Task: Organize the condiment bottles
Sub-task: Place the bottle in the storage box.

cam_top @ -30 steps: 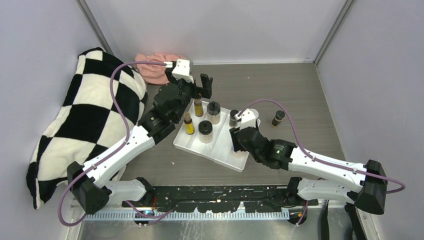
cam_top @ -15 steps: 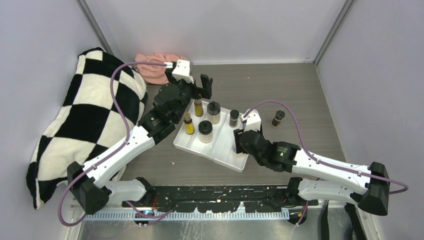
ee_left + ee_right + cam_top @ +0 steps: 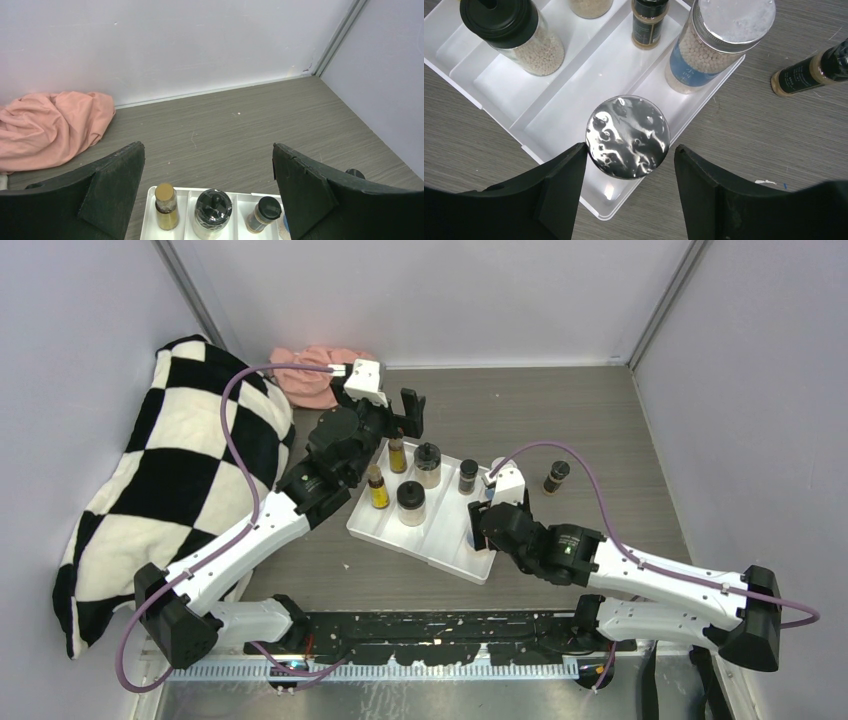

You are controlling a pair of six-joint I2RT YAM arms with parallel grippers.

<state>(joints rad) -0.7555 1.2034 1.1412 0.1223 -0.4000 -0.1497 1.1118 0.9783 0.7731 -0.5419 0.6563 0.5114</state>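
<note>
1. Nearest me: the right gripper (image 3: 630, 150) has let go of the shaker (image 3: 627, 136) and is opening, with a gap beside the silver lid. The shaker is at the near end of the tray (image 3: 589, 75). It's in the right lane.
2. My read is that this is the put-down. In the wrist view the lid sits inside the tray's near rim.
3. Keep it upright: open the fingers clear of the lid, then go straight up. The base is hidden, so I can't say if it's touching.
4. Just beyond stands the other shaker (image 3: 719, 40) in the right lane. I'd leave a gap so the opening finger doesn't clip it.
5. Farther back there's a dark bottle (image 3: 649, 22), and a black-lidded jar (image 3: 511, 30) in the left lane.
6. A loose bottle (image 3: 809, 72) sits on the table (image 3: 774, 150) beside the tray. It's probably the next pick for this arm.
7. At the far end, the left gripper (image 3: 207, 150) is spread wide and empty above a yellow bottle (image 3: 165, 205). It's well apart from the right arm, so I'd leave it parked.
</note>
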